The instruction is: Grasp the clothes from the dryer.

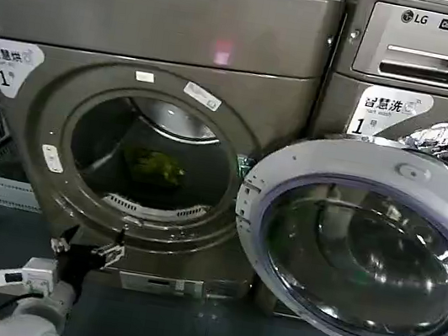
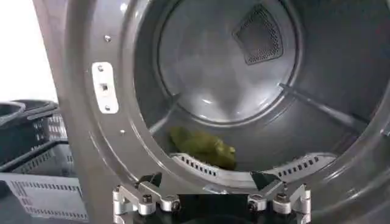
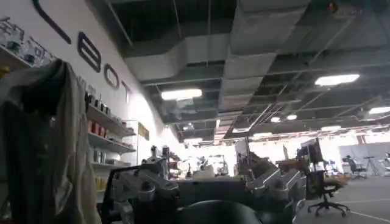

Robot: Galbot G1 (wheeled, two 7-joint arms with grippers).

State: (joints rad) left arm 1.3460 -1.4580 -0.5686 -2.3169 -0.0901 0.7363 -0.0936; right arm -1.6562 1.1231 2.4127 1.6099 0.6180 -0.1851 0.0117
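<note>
Dryer [image 1: 143, 113]: standing with its round door [image 1: 366, 242] swung fully open to the side of the drum mouth, glass facing outward; a white "1" sticker [image 1: 8, 64] is sitting on the front panel beside the porthole.
Clothes [image 1: 154, 167]: lying as a small yellow-green bundle on the drum floor, just behind the perforated lower lip of the mouth; nothing is touching them.
Left gripper [image 1: 89, 246]: hovering outside the dryer, just below the lower rim of the porthole, fingers spread apart and holding nothing; the wrist view is looking straight into the drum at the clothes [image 2: 203, 147].
Right gripper [image 3: 207, 195]: parked away from the dryer, pointing out into the room; fingers are standing apart, gripping nothing.
Basket [image 1: 1, 175]: sitting on the floor beside the dryer, on the side away from the door.
LG machine [image 1: 427, 72]: standing next to the dryer, behind the open door.
</note>
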